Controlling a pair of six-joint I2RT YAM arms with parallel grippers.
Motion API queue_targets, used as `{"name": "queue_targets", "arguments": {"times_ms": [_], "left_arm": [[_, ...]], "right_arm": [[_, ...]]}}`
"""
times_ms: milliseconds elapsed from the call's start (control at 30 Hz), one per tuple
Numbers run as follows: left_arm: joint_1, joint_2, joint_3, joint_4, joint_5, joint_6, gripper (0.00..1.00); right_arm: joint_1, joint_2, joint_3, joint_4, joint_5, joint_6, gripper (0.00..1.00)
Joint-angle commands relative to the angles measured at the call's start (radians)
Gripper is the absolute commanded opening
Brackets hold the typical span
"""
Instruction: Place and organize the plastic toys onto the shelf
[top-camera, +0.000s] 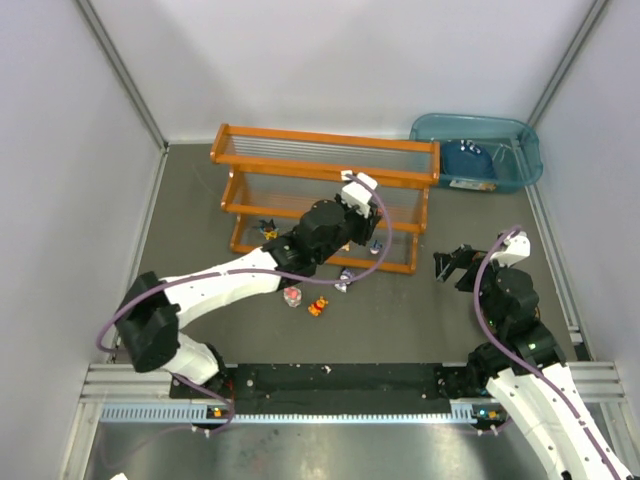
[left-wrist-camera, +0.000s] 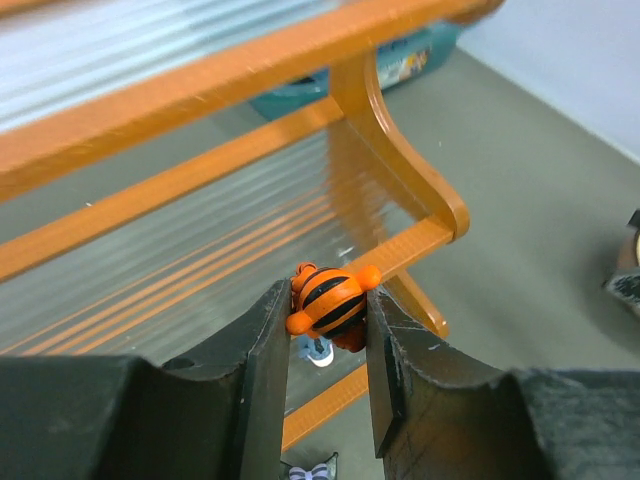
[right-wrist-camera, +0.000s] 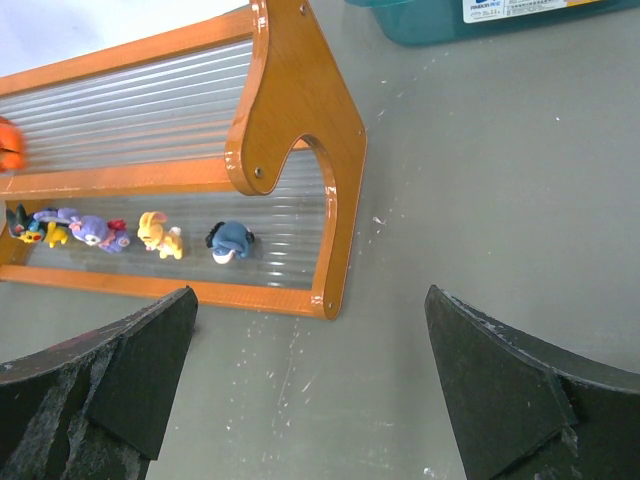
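The left hand (left-wrist-camera: 328, 305) is clenched on an orange black-striped toy (left-wrist-camera: 322, 298), pinched across its round body so that its length runs from one finger to the other. It hangs over the right end of the shelf (top-camera: 325, 142). The ribbed clear tiers lie just beyond and below it, and the curved end post (left-wrist-camera: 400, 170) is close on its right. Which tier is straight beneath cannot be told. The coming move looks like a short lowering onto a tier, keeping left of that post. On the lowest tier a dark toy (right-wrist-camera: 20, 222), a purple toy (right-wrist-camera: 90, 232), a yellow toy (right-wrist-camera: 158, 235) and a blue toy (right-wrist-camera: 230, 243) sit in a row. A pink-white toy (top-camera: 292, 296) and an orange-yellow toy (top-camera: 318, 307) lie on the tabletop (top-camera: 450, 335) just near of the shelf, closest to the left arm. The right hand (top-camera: 447, 265) is spread wide and empty, right of the shelf and near of the teal bin (top-camera: 520, 135).
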Motion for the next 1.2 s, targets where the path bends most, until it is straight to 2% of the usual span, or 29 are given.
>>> {"name": "queue_targets", "arguments": {"times_ms": [0,500,1167], "left_arm": [[0.014,0.073,0.084,0.059,0.089,0.069,0.0],[0.066,0.241,0.245,-0.046,0.07,0.055,0.0],[0.086,0.293,0.267,-0.119,0.027,-0.026,0.0]], "right_arm": [[0.009,-0.008,-0.002,0.002,0.007,0.004,0.99],[0.007,-0.009,-0.004,0.002,0.006,0.005,0.99],[0.009,-0.006,-0.004,0.002,0.004,0.005,0.99]]}}
